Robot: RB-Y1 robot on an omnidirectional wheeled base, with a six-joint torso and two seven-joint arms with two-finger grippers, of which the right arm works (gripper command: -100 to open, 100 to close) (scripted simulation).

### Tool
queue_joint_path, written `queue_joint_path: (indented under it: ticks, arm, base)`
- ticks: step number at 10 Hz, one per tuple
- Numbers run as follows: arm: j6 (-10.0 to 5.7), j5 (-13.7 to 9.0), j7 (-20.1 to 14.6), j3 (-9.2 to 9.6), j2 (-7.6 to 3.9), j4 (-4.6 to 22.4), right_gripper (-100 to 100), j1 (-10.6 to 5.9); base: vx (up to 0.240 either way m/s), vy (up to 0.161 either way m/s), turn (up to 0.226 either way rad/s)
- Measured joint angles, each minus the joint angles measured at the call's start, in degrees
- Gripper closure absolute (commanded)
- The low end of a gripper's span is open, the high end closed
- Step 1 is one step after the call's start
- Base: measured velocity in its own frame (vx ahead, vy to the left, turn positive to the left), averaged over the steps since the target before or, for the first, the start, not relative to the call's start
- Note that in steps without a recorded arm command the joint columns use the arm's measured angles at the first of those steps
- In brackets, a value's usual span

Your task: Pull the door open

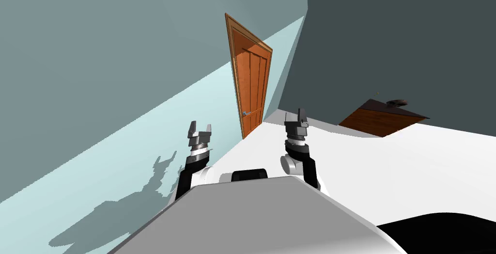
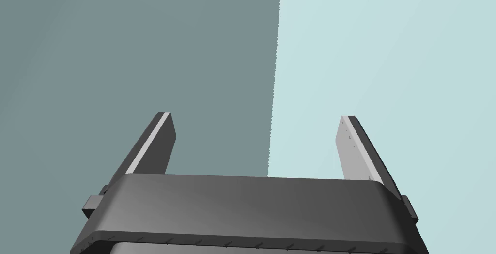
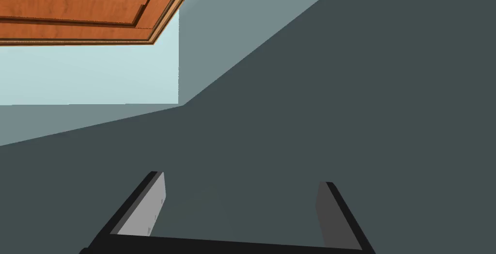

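Orange-brown panelled wooden door (image 1: pixel 252 84): rigid, hinged, likely heavy; grasp its small grey lever handle (image 1: pixel 246 114). Left gripper (image 1: pixel 200 129) and right gripper (image 1: pixel 295 116) spread wide, empty.

Place: appearing to be a plain room in a home.
Door: a panelled wooden door (image 1: pixel 252 86) with a lever handle (image 1: pixel 246 114) is standing in a grey-blue wall (image 1: pixel 97 47).
Furniture: a brown wooden top (image 1: pixel 380 118) is carrying a small dark object (image 1: pixel 397 103) by a dark wall (image 1: pixel 387 33).
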Motion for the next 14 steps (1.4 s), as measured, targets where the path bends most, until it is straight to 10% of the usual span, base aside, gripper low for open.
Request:
queue_joint_path:
  ticks: [14]
  arm:
    - [-4.12,-1.49,-4.93,1.67,-5.29,20.48,-100,-5.74]
  base:
    - [0.076,-0.030,0.113]
